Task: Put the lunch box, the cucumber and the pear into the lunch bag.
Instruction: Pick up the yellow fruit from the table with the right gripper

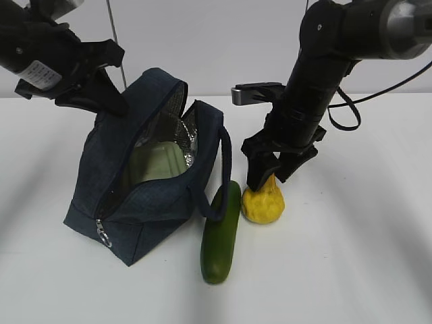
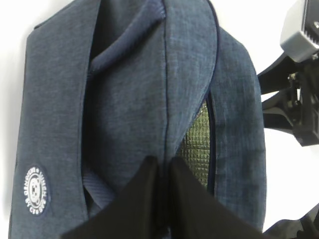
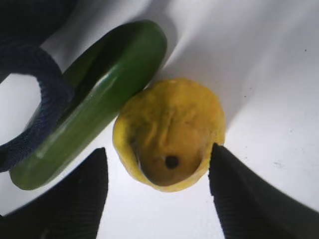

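Note:
The navy lunch bag (image 1: 145,182) stands open on the white table. The sage-green lunch box (image 1: 156,162) is inside it against the silver lining. My left gripper (image 2: 161,164) is shut on the bag's rear upper edge (image 2: 167,99) and holds it up. The dark green cucumber (image 1: 221,231) lies on the table just right of the bag, under a handle loop (image 3: 35,114). The yellow pear (image 1: 263,202) stands upright beside the cucumber. My right gripper (image 1: 270,179) is open, pointing down over the pear, with its fingers on either side of the pear's neck (image 3: 169,149).
The white table (image 1: 351,263) stretches to the right and front of the pear. The zipper's metal ring pull (image 1: 104,236) hangs at the bag's front left corner. The right arm's cable (image 1: 351,111) loops behind it.

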### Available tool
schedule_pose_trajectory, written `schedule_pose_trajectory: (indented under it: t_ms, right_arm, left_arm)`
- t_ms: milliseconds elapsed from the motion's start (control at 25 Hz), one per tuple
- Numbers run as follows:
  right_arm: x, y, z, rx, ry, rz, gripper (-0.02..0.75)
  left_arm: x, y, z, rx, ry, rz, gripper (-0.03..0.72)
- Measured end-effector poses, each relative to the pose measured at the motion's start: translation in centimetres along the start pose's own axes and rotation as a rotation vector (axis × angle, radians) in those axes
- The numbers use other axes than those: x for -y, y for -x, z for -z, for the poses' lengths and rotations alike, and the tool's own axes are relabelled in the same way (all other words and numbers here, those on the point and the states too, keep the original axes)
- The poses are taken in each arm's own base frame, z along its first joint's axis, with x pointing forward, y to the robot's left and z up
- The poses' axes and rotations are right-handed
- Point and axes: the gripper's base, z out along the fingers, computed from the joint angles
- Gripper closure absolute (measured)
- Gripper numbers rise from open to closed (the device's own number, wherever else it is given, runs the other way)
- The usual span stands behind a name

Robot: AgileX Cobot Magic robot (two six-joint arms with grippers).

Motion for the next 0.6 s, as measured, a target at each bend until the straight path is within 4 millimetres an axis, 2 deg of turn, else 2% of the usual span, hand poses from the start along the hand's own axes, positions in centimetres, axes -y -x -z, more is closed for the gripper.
schedule_pose_trajectory:
  t_ms: [440,600]
  right_arm:
    - [-0.05,-0.1,-0.02,-0.012,0.006,-0.001,0.454]
    - [-0.07,-0.17,-0.02,-0.019,0.009,-0.003,0.489]
  left_arm:
    - [0.02,-0.01,0.0,-0.001,-0.003,0.002,0.685]
    - [0.04,-0.01,0.0,-0.001,-0.004,0.003,0.685]
